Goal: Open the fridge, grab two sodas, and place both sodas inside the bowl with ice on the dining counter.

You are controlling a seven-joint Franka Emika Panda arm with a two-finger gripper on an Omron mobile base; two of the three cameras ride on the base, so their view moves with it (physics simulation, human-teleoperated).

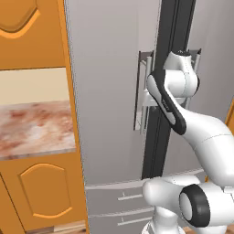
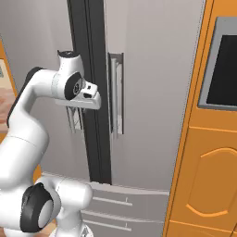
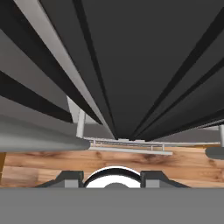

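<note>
fridge closed, pincer open near left handle

The fridge is standing between cabinets on its left and right, doors shut. Two handles are flanking the centre strip — the arm is reaching in at the left handle. Drawers are lying below the doors. A counter is sitting left — set among the cabinets.

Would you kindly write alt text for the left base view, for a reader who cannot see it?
A white robot arm reaches its gripper to the left door handle of a closed grey French-door fridge. Orange cabinets and a marbled counter stand to the left; the fridge drawers sit below.
</note>
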